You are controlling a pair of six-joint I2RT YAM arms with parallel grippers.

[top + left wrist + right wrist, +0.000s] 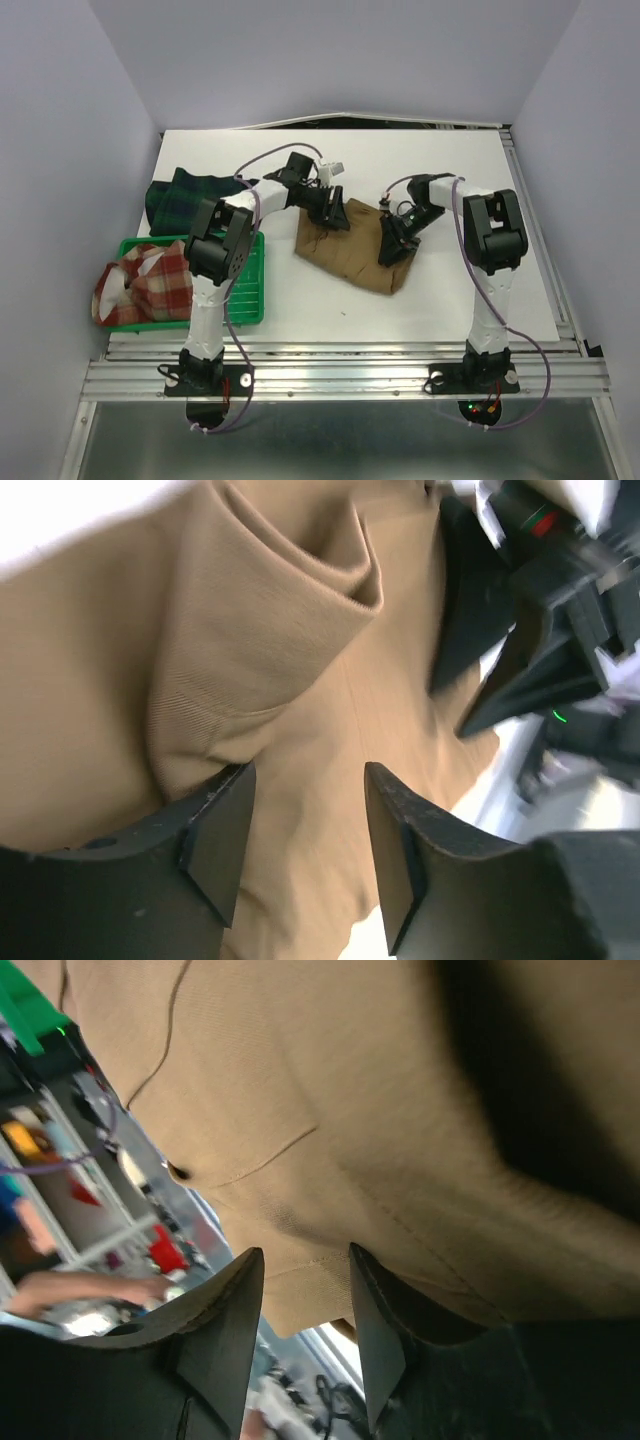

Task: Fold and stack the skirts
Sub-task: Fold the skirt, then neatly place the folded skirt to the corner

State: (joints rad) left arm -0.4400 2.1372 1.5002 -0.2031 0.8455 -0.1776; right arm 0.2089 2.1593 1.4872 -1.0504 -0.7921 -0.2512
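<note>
Here, tan skirt (pixel 345 258) under left claw (pixel 308 780), edge at right claw (pixel 305 1258).

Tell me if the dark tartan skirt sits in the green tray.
No, the dark tartan skirt lies on the table behind the green tray.

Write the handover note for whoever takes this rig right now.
Left gripper: open, fingers astride the far edge of the tan-brown pleated cloth skirt, which lies on the white table.
Right gripper: at that skirt's right edge, cloth between its fingers; grip unclear.
Dark green-navy tartan skirt: bunched at the table's far left.
Red-orange-white plaid skirt: crumpled in the green plastic tray, spilling over its left side.
Done: no stack yet; no skirt looks neatly folded.
Left: fold all three, stack them.
</note>
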